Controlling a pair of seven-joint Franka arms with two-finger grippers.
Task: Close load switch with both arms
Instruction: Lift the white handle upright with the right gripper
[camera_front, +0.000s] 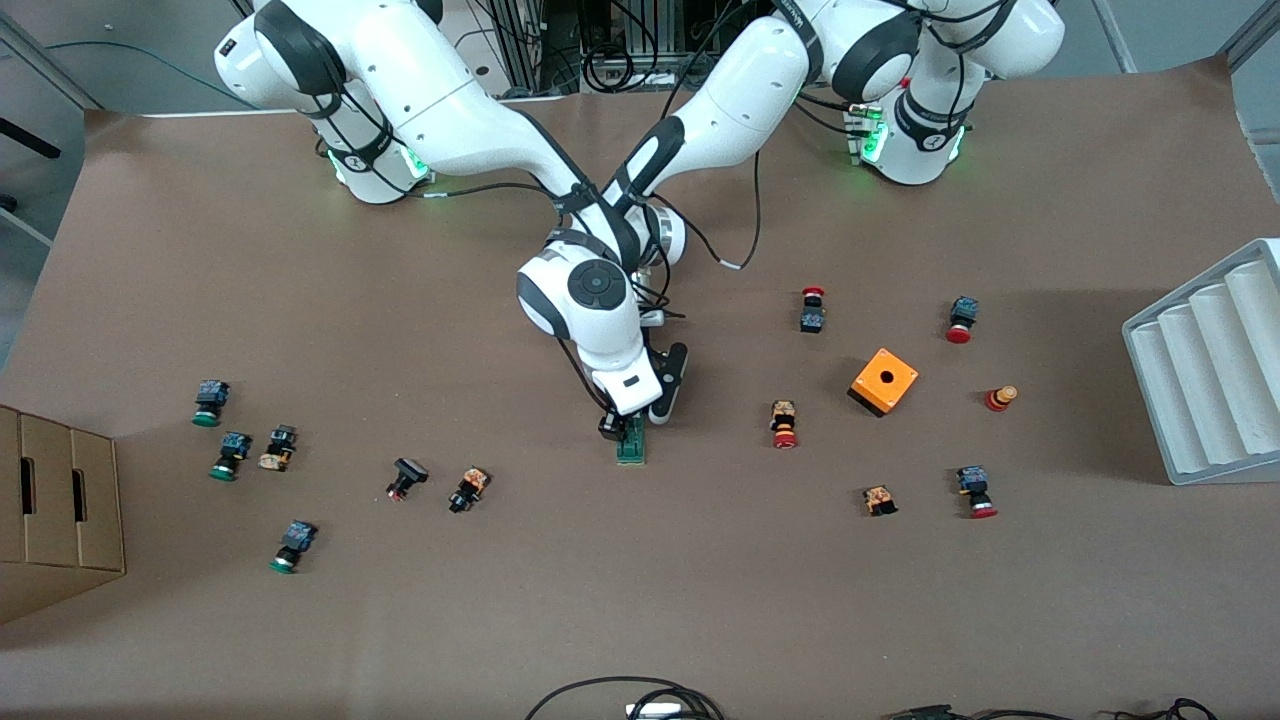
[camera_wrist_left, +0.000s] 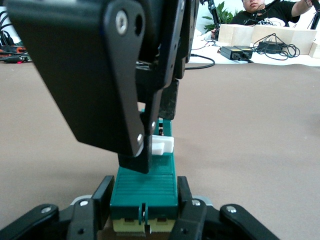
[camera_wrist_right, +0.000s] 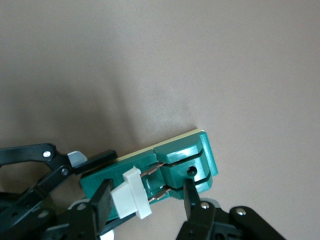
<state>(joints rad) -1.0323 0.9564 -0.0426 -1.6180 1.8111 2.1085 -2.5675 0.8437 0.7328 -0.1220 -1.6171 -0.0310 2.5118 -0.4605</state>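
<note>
Where the two arms cross at the centre of the front frame, both grippers meet on one item.

- Cardboard box (camera_front: 60, 500): left edge of the frame, at the right arm's end of the table (camera_front: 640, 620).
- Green-capped push buttons (camera_front: 230, 455): a loose group near the box, lying on their sides.
- Load switch (camera_front: 631, 447): dark green block, flat on the table at mid-frame. Its long axis runs up and down the front frame, one end toward the front camera and the other toward the arms' bases. The white tab (camera_wrist_right: 131, 195) sits crosswise on the half farther from the front camera. Two copper pins (camera_wrist_right: 157, 185) show between it and the raised green housing (camera_wrist_right: 185, 160) at the nearer end.
- Right gripper (camera_wrist_right: 147, 192): comes down from above onto the switch with its fingers parted along the long axis. One finger is against the tab, the other at the housing.
- Left gripper (camera_wrist_left: 145, 200): low over the table, clamped across the width of the switch at the end farther from the front camera.
- Red-capped push buttons (camera_front: 783, 425): scattered toward the left arm's end.
- Orange square box (camera_front: 883, 380): among the red-capped buttons, well apart from the switch.
- Grey ridged tray (camera_front: 1210, 370): at the frame's edge, at the left arm's end of the table.
</note>
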